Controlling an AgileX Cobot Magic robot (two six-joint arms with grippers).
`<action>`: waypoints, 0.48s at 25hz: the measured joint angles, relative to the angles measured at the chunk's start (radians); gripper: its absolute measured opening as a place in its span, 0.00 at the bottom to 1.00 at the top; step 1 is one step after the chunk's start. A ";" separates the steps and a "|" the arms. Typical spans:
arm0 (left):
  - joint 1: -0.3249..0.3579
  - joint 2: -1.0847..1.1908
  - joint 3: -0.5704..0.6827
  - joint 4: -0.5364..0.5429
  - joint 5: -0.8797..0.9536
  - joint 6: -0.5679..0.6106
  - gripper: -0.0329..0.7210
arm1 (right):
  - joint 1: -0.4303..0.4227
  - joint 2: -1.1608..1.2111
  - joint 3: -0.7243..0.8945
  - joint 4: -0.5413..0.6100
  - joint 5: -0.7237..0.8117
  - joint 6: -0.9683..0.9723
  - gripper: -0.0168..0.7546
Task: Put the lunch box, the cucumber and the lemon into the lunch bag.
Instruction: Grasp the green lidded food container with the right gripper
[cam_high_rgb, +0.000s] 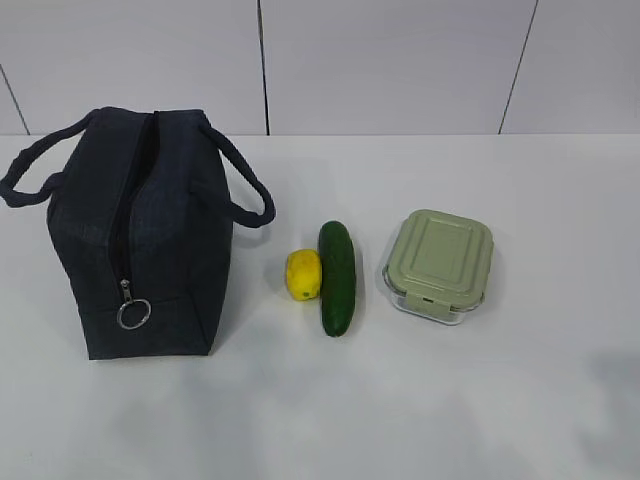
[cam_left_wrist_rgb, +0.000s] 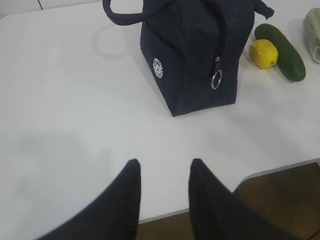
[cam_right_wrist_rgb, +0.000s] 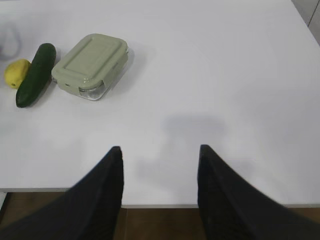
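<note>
White tabletop (cam_high_rgb: 480, 400) under a pale panelled wall; nothing was packed yet. Lunch bag (cam_high_rgb: 150, 240) stood upright on the left, zipper (cam_high_rgb: 124, 225) shut with its ring pull (cam_high_rgb: 133, 313) hanging at the near end. Lemon (cam_high_rgb: 303, 273) sat just right of the bag, touching or nearly touching the cucumber (cam_high_rgb: 337, 278); lunch box (cam_high_rgb: 440, 264) was near the cucumber, lid clipped on. Left gripper (cam_left_wrist_rgb: 162, 172) hovered at the table edge, jaws partly apart, holding nothing; right gripper (cam_right_wrist_rgb: 160, 157) likewise, a bit wider, empty. Bag has to be opened first, I'd say: left takes the ring pull and runs it along the top while right steadies the bag, or the soft fabric will just drag. Box should probably go in first, flat. Only the left wrist view showed the bag's white logo (cam_left_wrist_rgb: 158, 68); neither gripper appeared in the exterior view.
</note>
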 joint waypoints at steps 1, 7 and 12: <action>0.000 0.000 0.000 0.000 0.000 0.000 0.36 | 0.000 0.000 0.000 0.000 -0.007 0.000 0.49; 0.000 0.000 0.000 0.000 0.000 0.000 0.36 | 0.000 0.088 -0.028 0.000 -0.042 0.000 0.49; 0.000 0.000 0.000 0.000 0.000 0.000 0.36 | 0.000 0.212 -0.058 -0.017 -0.096 0.000 0.49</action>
